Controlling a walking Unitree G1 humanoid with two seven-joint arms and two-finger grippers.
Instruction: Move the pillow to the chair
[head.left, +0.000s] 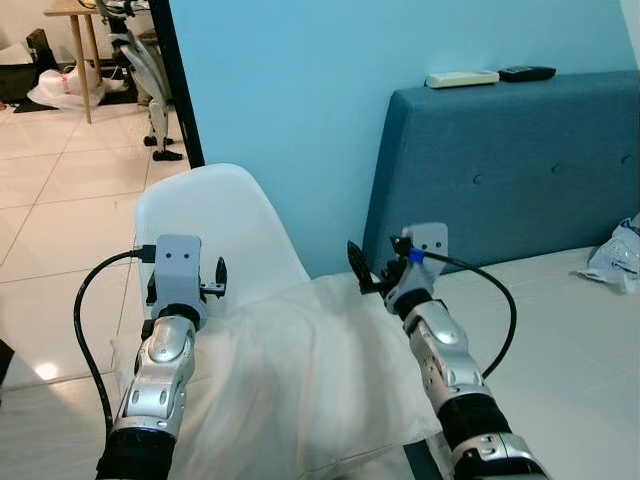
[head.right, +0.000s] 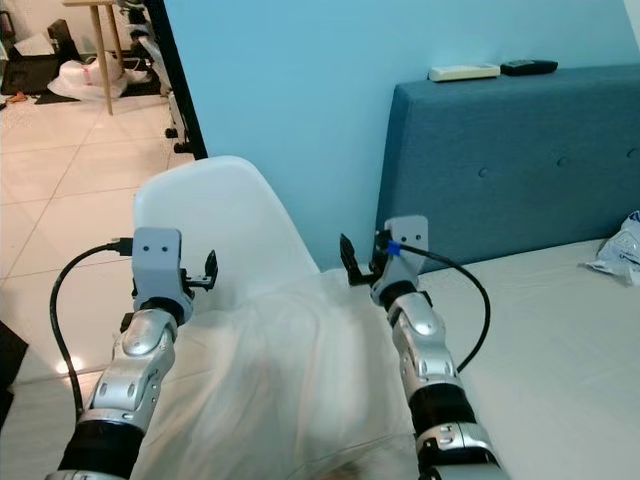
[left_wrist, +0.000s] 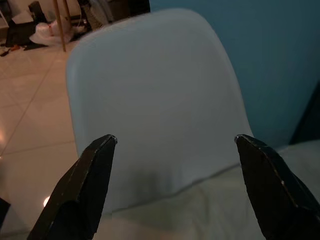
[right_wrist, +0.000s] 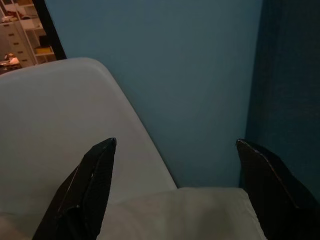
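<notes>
Pale blue wall ran behind everything, with a dark blue upholstered headboard against it on the robot's right and a white moulded plastic chair pushed in just beside the bed. On top of the headboard lay a white remote and a black remote, well apart from the work. A crumpled plastic bag sat on the bed's light sheet near the far edge.

The soft white fabric pillow lay draped over the chair's seat, its far edge against the curved backrest and its near right corner hanging over toward the mattress. To my eye it was already resting on the chair, not carried.

Both arms reached forward over it. The left gripper hovered above the pillow's left side, its two black fingers spread wide and empty, pointed at the backrest. The right gripper hung above the pillow's far right corner, fingers likewise spread, holding nothing, aimed at the gap between chair and headboard.

I judged that the fingers stood apart because the pillow had been let go onto the seat, each gripper placed at one end as suits a wide, limp thing. The overhanging corner looked the likeliest part to slide toward the bed.
</notes>
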